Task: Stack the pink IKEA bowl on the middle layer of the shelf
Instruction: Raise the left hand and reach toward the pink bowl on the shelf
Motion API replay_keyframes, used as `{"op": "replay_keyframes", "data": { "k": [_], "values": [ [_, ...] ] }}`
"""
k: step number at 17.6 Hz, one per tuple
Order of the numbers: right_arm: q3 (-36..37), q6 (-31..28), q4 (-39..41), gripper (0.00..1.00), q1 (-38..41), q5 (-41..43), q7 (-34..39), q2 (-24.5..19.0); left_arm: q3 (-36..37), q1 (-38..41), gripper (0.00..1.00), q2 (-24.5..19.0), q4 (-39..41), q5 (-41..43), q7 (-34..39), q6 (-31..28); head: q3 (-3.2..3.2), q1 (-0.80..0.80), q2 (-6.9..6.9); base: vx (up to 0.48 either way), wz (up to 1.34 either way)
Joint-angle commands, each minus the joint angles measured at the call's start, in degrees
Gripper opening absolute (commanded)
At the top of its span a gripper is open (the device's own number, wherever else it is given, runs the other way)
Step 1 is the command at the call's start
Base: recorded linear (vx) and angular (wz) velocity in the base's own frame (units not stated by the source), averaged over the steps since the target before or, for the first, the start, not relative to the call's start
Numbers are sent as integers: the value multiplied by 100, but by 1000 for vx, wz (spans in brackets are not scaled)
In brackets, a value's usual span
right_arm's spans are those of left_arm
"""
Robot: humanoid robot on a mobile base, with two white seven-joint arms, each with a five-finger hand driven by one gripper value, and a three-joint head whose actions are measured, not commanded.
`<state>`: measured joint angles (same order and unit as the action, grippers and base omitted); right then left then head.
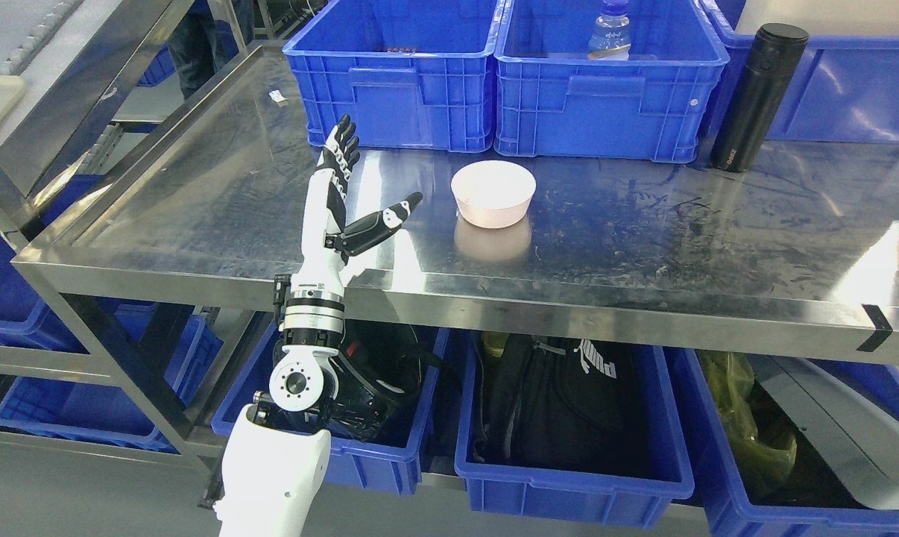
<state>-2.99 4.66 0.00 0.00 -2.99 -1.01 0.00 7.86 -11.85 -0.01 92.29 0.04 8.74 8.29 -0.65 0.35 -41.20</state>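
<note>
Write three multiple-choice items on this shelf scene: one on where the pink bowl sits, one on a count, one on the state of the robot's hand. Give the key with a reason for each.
1. Where is the pink bowl?
A. On the steel shelf top, in front of the blue crates
B. Inside a crate on the lower layer
C. In the hand

2. How many pink bowls are in view?
A. One
B. Two
C. Three

3. What state is the left hand in?
A. Closed around the bowl
B. Open, fingers spread, holding nothing
C. Curled into a fist

Key: 1 A, the bowl stands on bare steel with the crates behind it. 2 A, only one bowl shows, plus its reflection. 3 B, the hand is left of the bowl, apart from it, fingers extended and thumb out.
</note>
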Motion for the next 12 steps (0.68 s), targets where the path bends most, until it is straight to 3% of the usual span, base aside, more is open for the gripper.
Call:
{"op": "replay_keyframes", "data": {
  "k": [1,4,7,8,12],
  "values": [
    [0,-1,100,100,18,0,-4,100,-74,-28,100,-99,0,49,-13,6,0,0,0,0,0],
    [0,-1,100,100,18,0,-4,100,-57,-291,100,-154,0,110,-327,-20,0,0,0,0,0],
    [0,-1,100,100,26,0,-4,100,-57,-1054,100,-980,-105,1029,-530,-116,0,0,0,0,0],
    [0,-1,100,100,18,0,-4,100,109,-1396,100,-1505,-114,1860,-1053,-326,0,0,0,0,0],
    [0,-1,100,100,18,0,-4,100,462,-2223,100,-1888,-115,3694,-4028,-372,0,0,0,0,0]
  ]
}}
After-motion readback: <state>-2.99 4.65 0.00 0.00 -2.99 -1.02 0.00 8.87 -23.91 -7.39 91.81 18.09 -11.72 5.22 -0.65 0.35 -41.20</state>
